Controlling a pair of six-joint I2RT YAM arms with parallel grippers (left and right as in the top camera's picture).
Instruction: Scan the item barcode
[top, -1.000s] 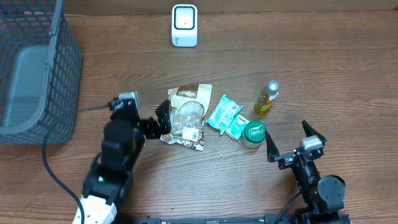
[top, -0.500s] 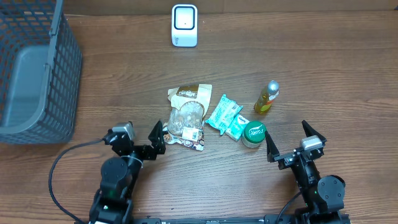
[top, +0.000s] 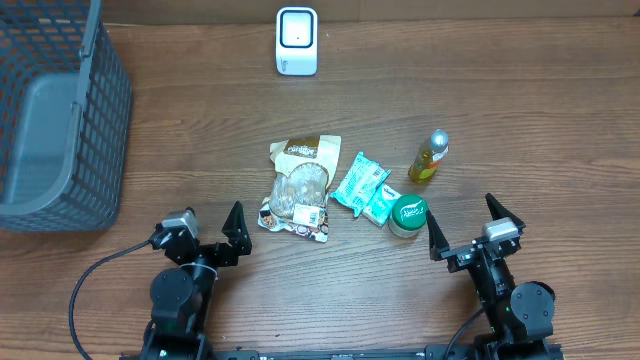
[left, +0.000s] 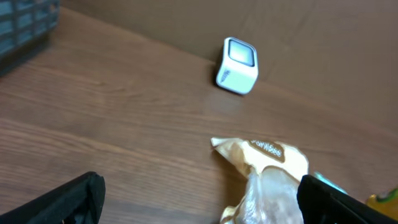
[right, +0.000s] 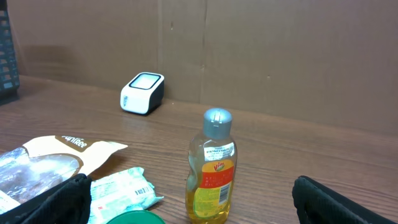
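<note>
The left pincer (left: 199, 183) is released, its fingers spread wide and grasping nothing, low over the near side of the tabletop (top: 180, 140). The snack bag (top: 300, 188) lies flat just beyond it, untouched. The right pincer (top: 467, 224) is likewise released and empty, near a green-lidded tub (top: 408, 214). Two pale green packets (top: 365, 187) lie between bag and tub, and a yellow bottle (top: 429, 157) stands upright behind the tub. The white scanner (top: 297, 41) stands at the far edge, well apart. A grey basket (top: 100, 120) sits far left.
</note>
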